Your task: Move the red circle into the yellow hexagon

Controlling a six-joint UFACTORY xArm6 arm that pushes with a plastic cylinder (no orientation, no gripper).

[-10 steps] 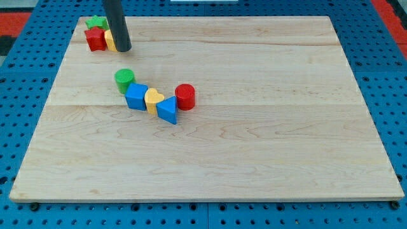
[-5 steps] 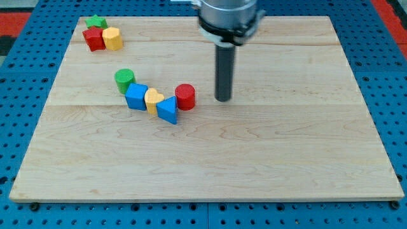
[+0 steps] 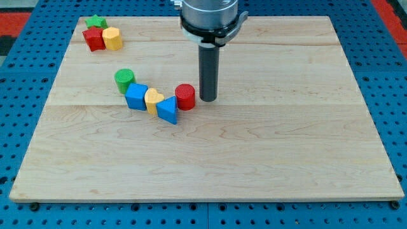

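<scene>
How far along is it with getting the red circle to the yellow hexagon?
Done: nothing; the red circle sits mid-board, far from the yellow hexagon at the view's top left. In hand: my tip stands just right of the circle. Left: the whole push up-left.

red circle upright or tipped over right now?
Upright. The red circle stands on its flat end with its round top face up, touching the blue triangle. My tip sits just to its right in the view, a thin gap showing.

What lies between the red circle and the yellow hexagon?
In the camera view, only the green cylinder stands near the line from the red circle to the yellow hexagon; otherwise bare wood.
</scene>
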